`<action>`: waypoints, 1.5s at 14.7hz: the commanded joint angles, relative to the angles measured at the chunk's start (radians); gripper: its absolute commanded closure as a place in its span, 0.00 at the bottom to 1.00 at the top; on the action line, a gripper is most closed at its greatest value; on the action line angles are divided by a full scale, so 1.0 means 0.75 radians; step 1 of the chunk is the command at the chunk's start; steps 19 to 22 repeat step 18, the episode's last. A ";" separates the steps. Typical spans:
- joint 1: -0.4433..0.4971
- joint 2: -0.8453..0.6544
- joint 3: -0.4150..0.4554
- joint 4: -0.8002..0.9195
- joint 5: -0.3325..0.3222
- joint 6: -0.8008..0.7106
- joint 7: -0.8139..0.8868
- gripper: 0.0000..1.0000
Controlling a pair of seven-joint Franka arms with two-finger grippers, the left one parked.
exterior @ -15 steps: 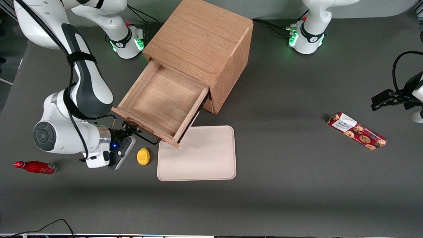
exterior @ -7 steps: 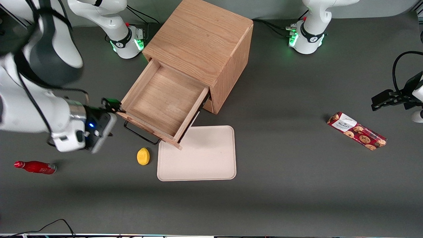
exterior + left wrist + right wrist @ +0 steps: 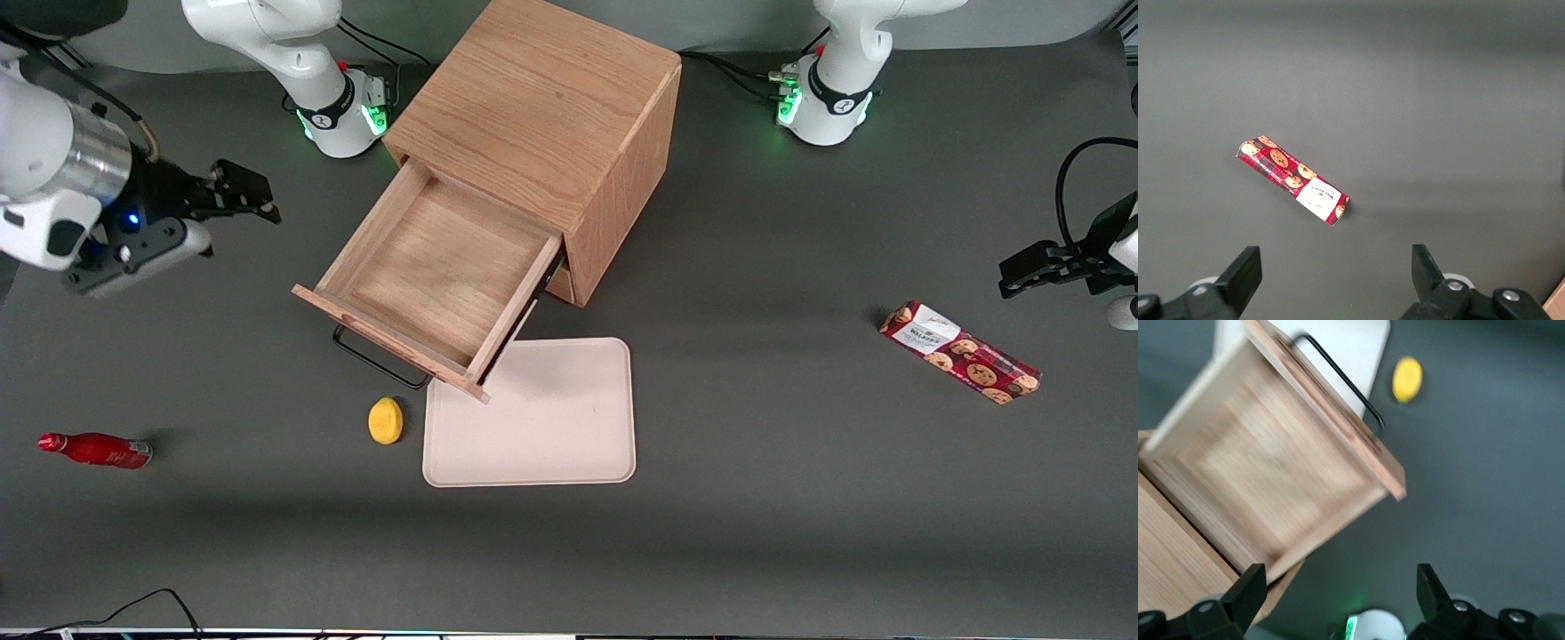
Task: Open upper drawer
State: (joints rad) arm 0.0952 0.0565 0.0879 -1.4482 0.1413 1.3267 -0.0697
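At the top of the boxy wooden cabinet (image 3: 542,116), the upper drawer (image 3: 436,267) stands drawn well out toward the front camera, its shallow tray bare inside and its thin black bar handle (image 3: 378,360) overhanging the table (image 3: 756,427). Judged status: task appears done; the step in hand reads as a retreat. Done well, that retreat carries the arm up and away on a path that avoids the drawer's projecting front edge, so the tray is not nudged back in.

Gripper (image 3: 240,191): raised, well apart from the drawer, toward the working arm's end of the table. Jaws apart, holding nothing and touching nothing; the right wrist view shows both fingertips (image 3: 1245,590) spread wide with the drawer and bare table between them.

Adjacent items: beige tray (image 3: 533,418) on the table just beneath the drawer's front corner; yellow lemon-like object (image 3: 385,420) just beside that tray; red bottle (image 3: 93,449) lying toward the working arm's end; red biscuit packet (image 3: 960,351) toward the parked arm's end.
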 commanded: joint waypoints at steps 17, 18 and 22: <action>0.022 -0.301 -0.115 -0.348 -0.203 0.164 0.377 0.00; 0.020 -0.286 -0.119 -0.331 -0.199 0.154 0.377 0.00; 0.020 -0.286 -0.119 -0.331 -0.199 0.154 0.377 0.00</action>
